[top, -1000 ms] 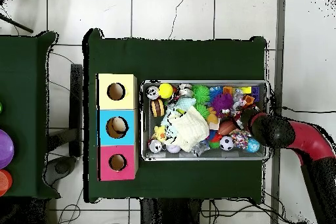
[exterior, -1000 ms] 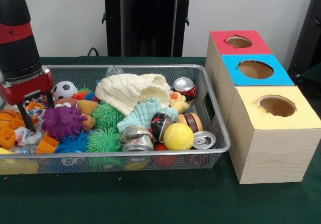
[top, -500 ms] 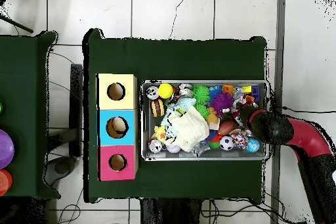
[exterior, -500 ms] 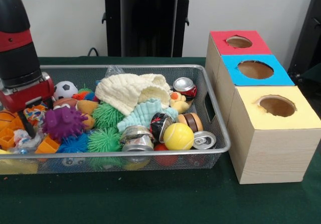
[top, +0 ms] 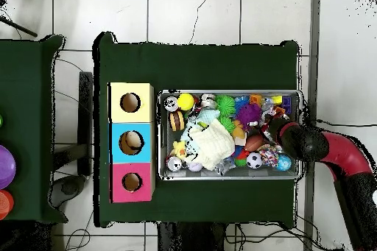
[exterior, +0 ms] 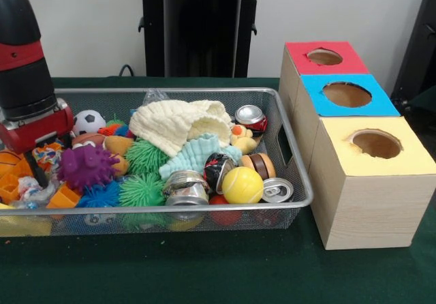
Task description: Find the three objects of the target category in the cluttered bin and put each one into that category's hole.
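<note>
Right now your gripper (exterior: 34, 171) sits at the bin's (exterior: 293, 174) nine o'clock end; I cannot tell its opening. Probably you want the cans (exterior: 185, 187), toward five o'clock: light, slippery, dentable, so grasp mid-body.

A green-covered table (top: 199, 64) stands on a white tiled floor (top: 184, 12), with a plain white wall (exterior: 88, 24) behind the table.
</note>
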Robot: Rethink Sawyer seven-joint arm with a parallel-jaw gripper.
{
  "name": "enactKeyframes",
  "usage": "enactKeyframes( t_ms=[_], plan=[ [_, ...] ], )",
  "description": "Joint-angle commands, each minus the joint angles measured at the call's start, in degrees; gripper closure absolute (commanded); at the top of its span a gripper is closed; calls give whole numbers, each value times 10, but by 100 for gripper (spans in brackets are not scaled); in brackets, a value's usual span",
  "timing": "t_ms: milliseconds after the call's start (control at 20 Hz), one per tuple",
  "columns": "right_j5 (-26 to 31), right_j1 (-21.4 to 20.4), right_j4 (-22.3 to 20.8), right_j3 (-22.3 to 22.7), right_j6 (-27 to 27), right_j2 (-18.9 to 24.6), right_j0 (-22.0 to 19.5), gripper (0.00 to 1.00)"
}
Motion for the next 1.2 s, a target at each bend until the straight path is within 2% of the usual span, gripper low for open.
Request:
enactKeyframes(
  t_ms=[50,1200],
  plan=[
    [2,44,-34,-74,-155,13,22,0],
    [64,4,10,-88,-162,35,38,0]
  ],
)
